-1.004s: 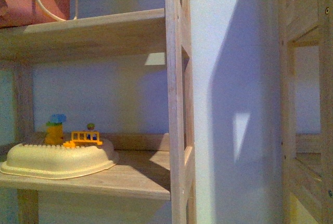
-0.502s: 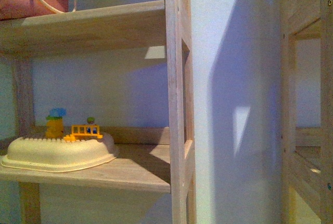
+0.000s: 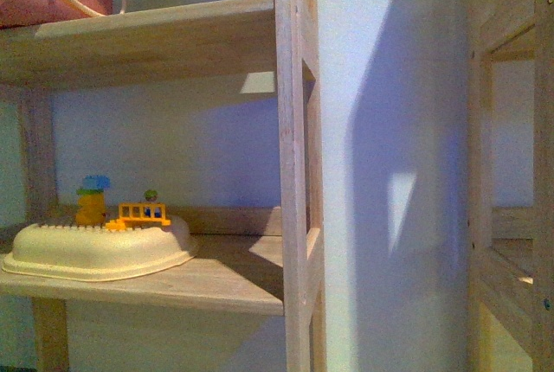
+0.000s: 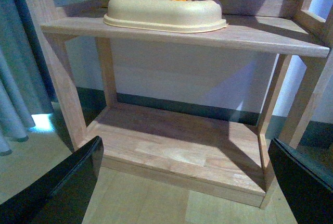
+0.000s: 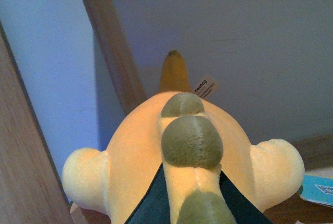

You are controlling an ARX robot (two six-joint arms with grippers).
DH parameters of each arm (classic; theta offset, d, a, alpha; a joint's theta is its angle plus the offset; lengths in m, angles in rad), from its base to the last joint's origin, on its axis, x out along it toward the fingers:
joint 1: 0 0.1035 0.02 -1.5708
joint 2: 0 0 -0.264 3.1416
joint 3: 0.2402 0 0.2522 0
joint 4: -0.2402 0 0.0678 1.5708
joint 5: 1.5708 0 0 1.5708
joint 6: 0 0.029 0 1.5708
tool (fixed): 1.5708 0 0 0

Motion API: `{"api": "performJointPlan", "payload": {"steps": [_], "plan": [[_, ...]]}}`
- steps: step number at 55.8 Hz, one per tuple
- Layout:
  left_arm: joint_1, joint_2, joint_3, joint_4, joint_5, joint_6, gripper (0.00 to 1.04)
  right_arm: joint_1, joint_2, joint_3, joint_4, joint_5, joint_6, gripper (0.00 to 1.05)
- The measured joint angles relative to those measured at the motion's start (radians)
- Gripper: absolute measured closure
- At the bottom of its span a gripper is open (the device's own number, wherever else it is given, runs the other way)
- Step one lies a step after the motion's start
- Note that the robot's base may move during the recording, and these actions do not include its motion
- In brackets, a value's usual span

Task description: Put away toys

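The orange-yellow plush animal [image 5: 182, 156] fills the right wrist view. It has olive-green bumps along its back, a pointed tail tip and a small white label. My right gripper [image 5: 188, 203] is shut on the plush animal, its dark fingers pinching the back ridge. Behind the plush are a wooden post and a blue-grey wall. My left gripper [image 4: 187, 182] is open and empty, its black fingers [image 4: 67, 187] spread wide in front of the shelf's bottom board [image 4: 177, 148]. Neither gripper nor the plush shows in the front view.
A wooden shelf unit [image 3: 290, 173] stands ahead. Its middle board carries a cream base [image 3: 95, 251] with small block figures and a yellow fence [image 3: 143, 212]; it also shows in the left wrist view [image 4: 166, 13]. A second shelf frame [image 3: 511, 173] stands at right. A curtain [image 4: 21, 78] hangs beside the unit.
The front view has shifted slightly: the shelf boards and the cream base sit a little higher in the picture than a second ago. Nothing on the shelf has moved.
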Motion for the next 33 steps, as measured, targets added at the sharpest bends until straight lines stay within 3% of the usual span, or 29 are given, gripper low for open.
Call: {"api": "performJointPlan", "payload": {"steps": [17, 33], "plan": [[0.000, 0.000, 0.000, 0.000, 0.000, 0.000, 0.06, 0.004, 0.002, -0.033, 0.013, 0.035, -0.005, 0.97], [0.000, 0.000, 0.000, 0.000, 0.000, 0.000, 0.06, 0.004, -0.002, -0.043, -0.007, 0.047, -0.026, 0.52]]}}
